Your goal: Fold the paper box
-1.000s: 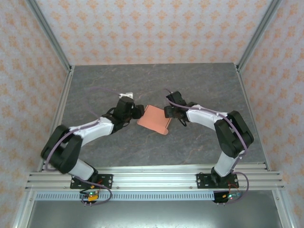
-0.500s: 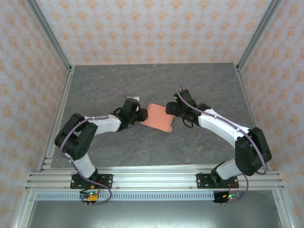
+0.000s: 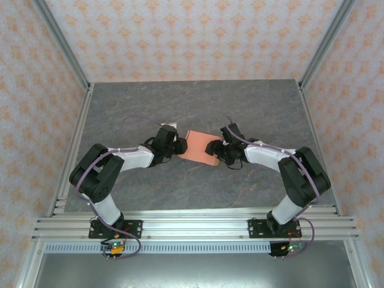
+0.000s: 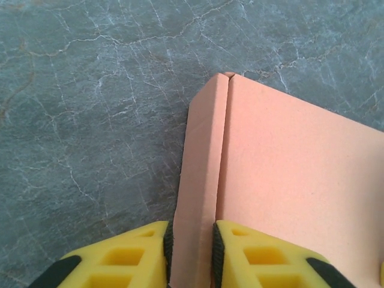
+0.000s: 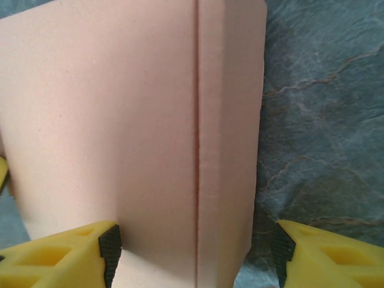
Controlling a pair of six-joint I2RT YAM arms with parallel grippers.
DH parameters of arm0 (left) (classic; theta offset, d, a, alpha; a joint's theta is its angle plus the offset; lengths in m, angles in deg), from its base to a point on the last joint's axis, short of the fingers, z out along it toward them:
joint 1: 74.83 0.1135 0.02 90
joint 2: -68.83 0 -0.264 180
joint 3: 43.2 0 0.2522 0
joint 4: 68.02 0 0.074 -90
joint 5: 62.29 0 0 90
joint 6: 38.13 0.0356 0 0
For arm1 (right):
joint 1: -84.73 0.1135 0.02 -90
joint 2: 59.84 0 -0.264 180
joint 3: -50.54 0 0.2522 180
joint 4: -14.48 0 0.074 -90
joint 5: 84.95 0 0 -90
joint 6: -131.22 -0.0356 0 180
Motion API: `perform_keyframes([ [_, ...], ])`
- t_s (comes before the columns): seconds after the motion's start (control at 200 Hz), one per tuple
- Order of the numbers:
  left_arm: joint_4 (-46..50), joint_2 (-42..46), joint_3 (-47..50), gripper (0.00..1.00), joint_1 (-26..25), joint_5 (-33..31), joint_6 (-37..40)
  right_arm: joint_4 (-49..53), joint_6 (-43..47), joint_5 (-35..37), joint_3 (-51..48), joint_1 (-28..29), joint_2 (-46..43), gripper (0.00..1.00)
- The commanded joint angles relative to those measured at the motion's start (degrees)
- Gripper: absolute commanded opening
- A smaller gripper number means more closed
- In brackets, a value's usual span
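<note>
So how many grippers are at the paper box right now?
2. The left gripper pinches a side flap of the paper box; the right gripper sits open over its opposite side.

Matt salmon paper box [image 4: 288,180] on veined stone-look table [image 4: 90,120]

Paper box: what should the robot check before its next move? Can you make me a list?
1. The paper box lies on the table between both arms: ok.
2. Left jaws pinch the narrow side flap: ok.
3. Right jaws grip the paper box: not ok, they stand wide open over it.
4. The crease runs straight: ok.
5. The flap stands fully upright: cannot tell.
</note>
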Motion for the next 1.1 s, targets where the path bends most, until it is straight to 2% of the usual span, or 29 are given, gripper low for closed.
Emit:
perform_keyframes([
  [0.0,2.55,-1.12,1.57,0.21,0.47,-0.08,-0.6,-7.22,-3.11,-5.66,-1.71,-1.7,-0.44,0.72],
  [0.165,-0.7,-4.45,2.43,0.16,2.31,3.27,-1.67,-10.8,-2.01,-11.26,-3.82,-5.9,-1.05,0.77],
  [0.36,-1.42,-5.98,2.06,0.16,2.4,4.17,-1.97,-16.27,-2.54,-15.27,-3.86,-6.64,1.32,0.78],
  [0.576,-0.35,-5.74,1.57,0.15,2.4,4.22,-1.16,-29.99,-9.51,-18.25,-4.13,-7.71,7.0,0.71],
  [0.751,0.23,-5.37,1.09,0.17,2.61,4.91,-0.74,-30.09,-10.51,-17.79,-2.94,-7.89,8.17,0.64],
  [0.821,-1.1,-3.39,2.1,0.31,2.99,5.68,-0.65,-29.44,-11.9,-17.57,-3.11,-7.88,7.75,0.61],
  [0.856,-3.11,-1.48,3.44,0.42,3.26,6.17,-0.46,-28.55,-12.76,-17.37,-3.2,-7.94,7.34,0.59],
  [0.926,-5.67,3.42,5.65,0.7,3.7,5.46,0.8,-24.05,-13.77,-16.43,-2.74,-7.97,6.3,0.58],
  [1.006,-4.07,8.95,6.16,0.93,3.72,1.06,5.44,-18.69,-13.91,-17.21,-1.76,-7.92,5.33,0.57],
  [1.041,-4.62,10.73,6.75,0.99,3.71,-0.03,7.88,-17.06,-14.4,-17.86,-1.32,-7.97,4.91,0.56],
  [1.096,-6.84,12.78,7.9,1.0,3.7,-0.44,11.8,-13.83,-14.67,-19.04,-0.15,-7.99,4.31,0.54],
])
